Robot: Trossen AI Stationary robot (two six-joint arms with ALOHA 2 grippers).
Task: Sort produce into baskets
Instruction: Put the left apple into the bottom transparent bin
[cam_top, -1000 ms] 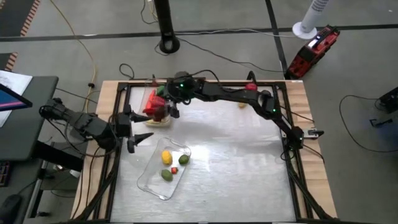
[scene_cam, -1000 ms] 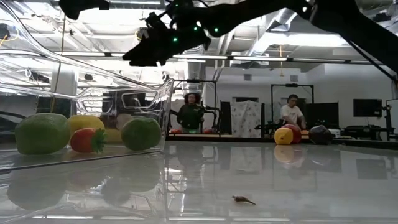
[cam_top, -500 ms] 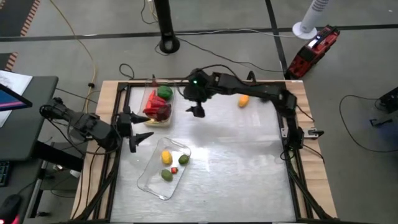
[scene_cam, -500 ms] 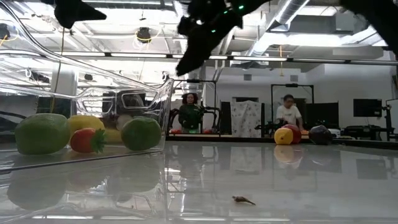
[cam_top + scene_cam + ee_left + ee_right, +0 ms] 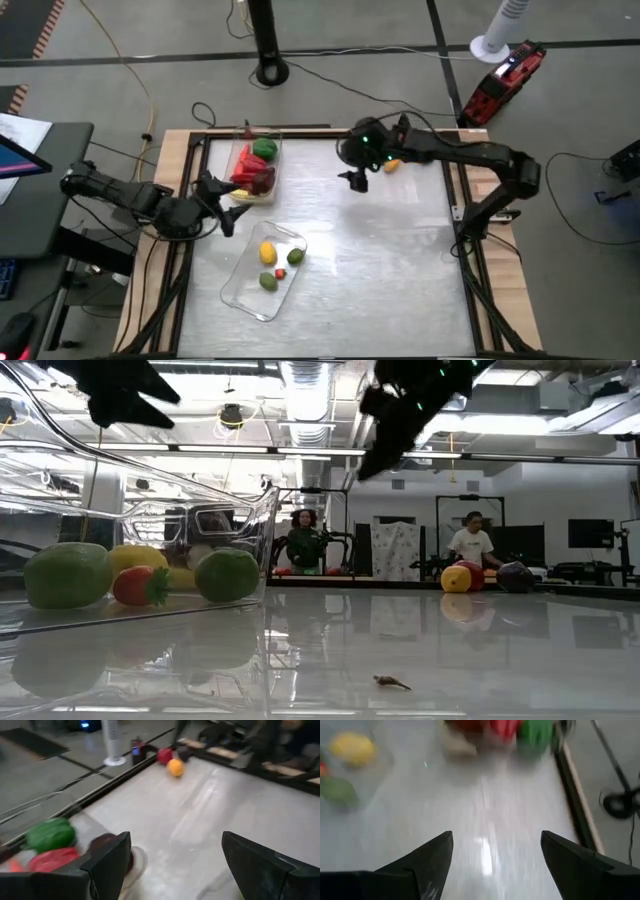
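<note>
A clear basket (image 5: 253,172) at the table's far left holds red and green produce (image 5: 49,835). A second clear basket (image 5: 263,272) nearer the front holds yellow, green and red pieces (image 5: 140,575). A yellow fruit (image 5: 392,163), a red one (image 5: 472,572) and a dark purple one (image 5: 515,575) rest on the table near its far edge. My left gripper (image 5: 225,203) is open and empty, at the left of the far-left basket's near end. My right gripper (image 5: 354,178) is open and empty above the table, left of the yellow fruit.
A black frame (image 5: 462,200) borders the table. A small dark scrap (image 5: 390,681) lies on the bare tabletop near the front. The middle and right of the table (image 5: 400,260) are bare. People stand in the room beyond the table.
My right gripper has gone from over the far-left basket toward the table's right edge, staying above the table along its far side, and now hangs near the yellow fruit. My left gripper has shifted a little toward the far edge and turned slightly.
</note>
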